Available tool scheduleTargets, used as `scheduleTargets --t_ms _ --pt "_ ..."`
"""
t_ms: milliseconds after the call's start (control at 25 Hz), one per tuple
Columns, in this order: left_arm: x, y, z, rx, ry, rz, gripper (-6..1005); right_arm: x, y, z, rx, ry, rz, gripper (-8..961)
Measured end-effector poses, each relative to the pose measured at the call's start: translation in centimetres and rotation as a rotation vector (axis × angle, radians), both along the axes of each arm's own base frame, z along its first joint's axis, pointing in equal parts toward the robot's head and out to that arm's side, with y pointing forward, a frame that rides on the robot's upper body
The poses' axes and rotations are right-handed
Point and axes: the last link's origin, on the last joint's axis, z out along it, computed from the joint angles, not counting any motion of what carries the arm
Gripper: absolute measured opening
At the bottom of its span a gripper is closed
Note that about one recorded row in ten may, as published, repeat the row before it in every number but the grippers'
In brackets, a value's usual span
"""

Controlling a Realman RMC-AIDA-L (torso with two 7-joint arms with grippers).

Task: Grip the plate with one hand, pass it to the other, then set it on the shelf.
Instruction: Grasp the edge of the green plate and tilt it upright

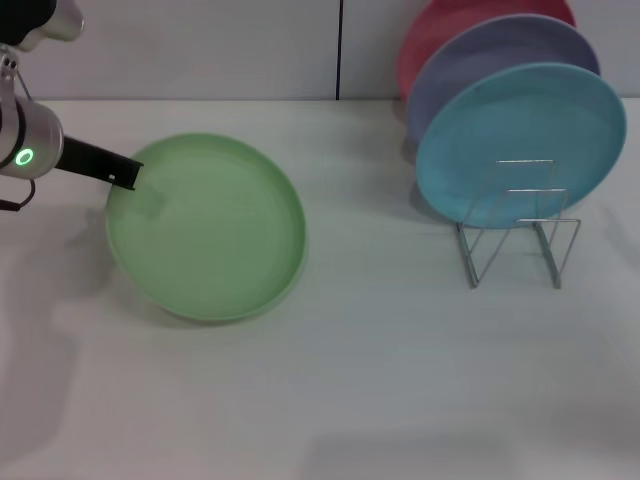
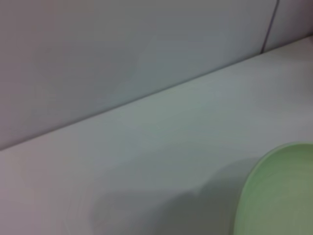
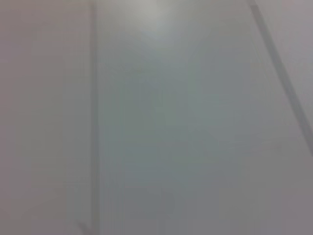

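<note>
The light green plate (image 1: 210,228) lies on the white table left of centre; a piece of its rim (image 2: 274,191) also shows in the left wrist view. My left gripper (image 1: 124,173), slim and black on the arm with the green ring, reaches in from the left, and its tip meets the plate's left rim. Whether it holds the rim does not show. The shelf (image 1: 518,238), a low silver wire rack, stands at the right. My right gripper is out of view, and its wrist view shows only a pale blank surface.
Three plates stand upright in the rack's back slots: a light blue plate (image 1: 525,135) in front, a lavender plate (image 1: 480,62) behind it and a pink plate (image 1: 440,35) at the very back. The rack's front loops hold nothing. A pale wall (image 1: 200,45) runs behind the table.
</note>
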Motion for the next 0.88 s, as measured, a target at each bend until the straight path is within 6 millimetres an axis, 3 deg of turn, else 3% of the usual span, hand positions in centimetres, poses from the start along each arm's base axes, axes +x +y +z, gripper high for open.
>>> scheduleTargets --t_ms 120,160,240,320,360,440,480,520,560,600,640,680,760,880 --pt "0.5 0.0 0.0 0.0 -0.011 -0.015 36 -1.6 2.3 1.4 -0.099 -0.032 0.096 834" --pt "0.6 0.1 0.0 0.001 -0.012 -0.017 36 -3.1 4.3 2.4 -0.166 -0.073 0.142 833" --pt "0.7 0.1 0.0 -0.001 -0.012 -0.02 36 -3.7 5.4 2.8 -0.205 -0.09 0.15 832" --pt "0.8 0.1 -0.1 -0.005 -0.012 -0.022 36 -5.6 7.7 3.9 -0.295 -0.147 0.161 832" --pt "0.9 0.1 -0.1 -0.005 -0.014 -0.022 37 -7.6 9.9 4.6 -0.388 -0.185 0.134 832" --pt "0.9 0.1 -0.1 -0.003 -0.016 -0.02 37 -8.7 10.9 5.0 -0.434 -0.195 0.113 833" --pt "0.9 0.1 -0.1 -0.003 -0.016 -0.02 37 -10.9 12.3 5.5 -0.535 -0.203 0.068 833" --pt "0.9 0.1 -0.1 -0.002 -0.017 -0.02 37 -10.9 12.3 5.5 -0.535 -0.203 0.068 833" --pt "1.0 0.2 0.0 0.001 -0.018 -0.021 37 -13.3 12.9 6.2 -0.642 -0.227 0.015 833" --pt "1.0 0.2 0.0 0.001 -0.018 -0.021 37 -13.3 12.9 6.2 -0.642 -0.227 0.015 833" --pt "1.0 0.2 0.0 0.002 -0.019 -0.023 37 -15.6 13.1 6.9 -0.725 -0.293 -0.067 833" --pt "1.1 0.3 0.0 0.004 -0.02 -0.025 37 -15.6 13.1 6.9 -0.725 -0.293 -0.067 833" --pt "1.3 0.4 0.0 0.006 -0.024 -0.029 37 -17.9 12.7 7.6 -0.832 -0.385 -0.169 832" --pt "1.5 0.4 0.1 0.01 -0.029 -0.034 37 -18.9 12.1 8.0 -0.921 -0.43 -0.196 832"
